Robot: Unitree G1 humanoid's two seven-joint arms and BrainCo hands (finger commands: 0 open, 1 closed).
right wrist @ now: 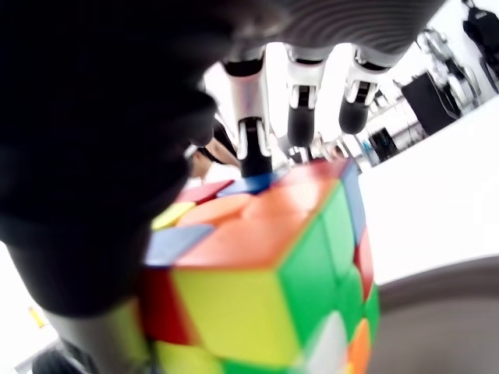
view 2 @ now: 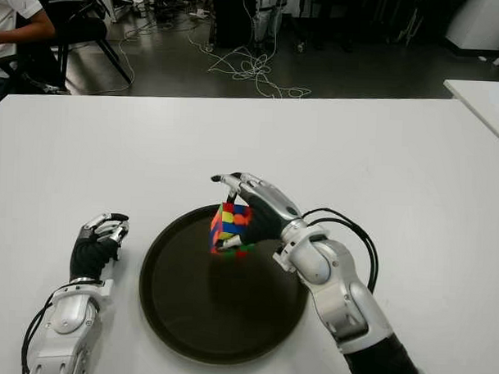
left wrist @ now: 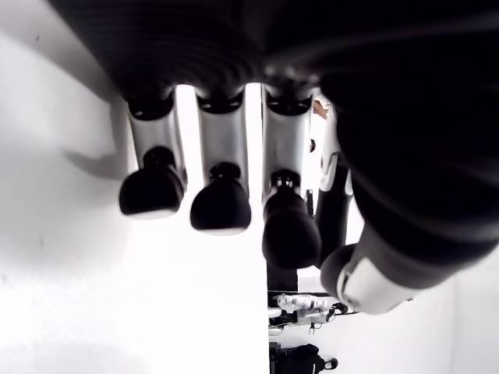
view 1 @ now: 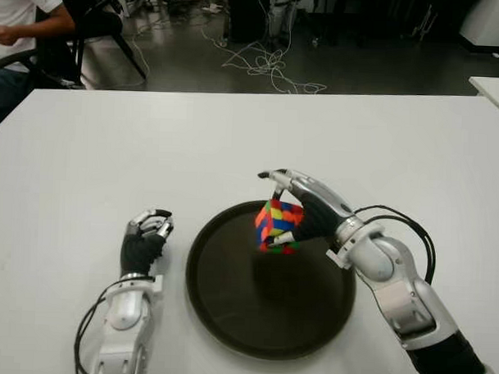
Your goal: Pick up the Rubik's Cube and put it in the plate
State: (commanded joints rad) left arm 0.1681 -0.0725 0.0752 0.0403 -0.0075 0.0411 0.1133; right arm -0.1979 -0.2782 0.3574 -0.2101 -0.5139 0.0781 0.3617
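Note:
My right hand (view 1: 291,206) holds the Rubik's Cube (view 1: 277,226), a scrambled cube of red, blue, green, yellow and orange squares. The cube hangs tilted over the far part of the dark round plate (view 1: 229,313), slightly above its surface. In the right wrist view the cube (right wrist: 265,288) fills the picture, with the fingers (right wrist: 249,132) stretched over its far face and the thumb on the near side. My left hand (view 1: 146,235) shows on the white table to the left of the plate, its fingers (left wrist: 218,187) curled and holding nothing.
The white table (view 1: 235,137) spreads wide around the plate. A second white table's corner (view 1: 495,89) shows at the far right. A seated person (view 1: 17,23) and a chair are at the far left, with cables (view 1: 266,64) on the floor beyond.

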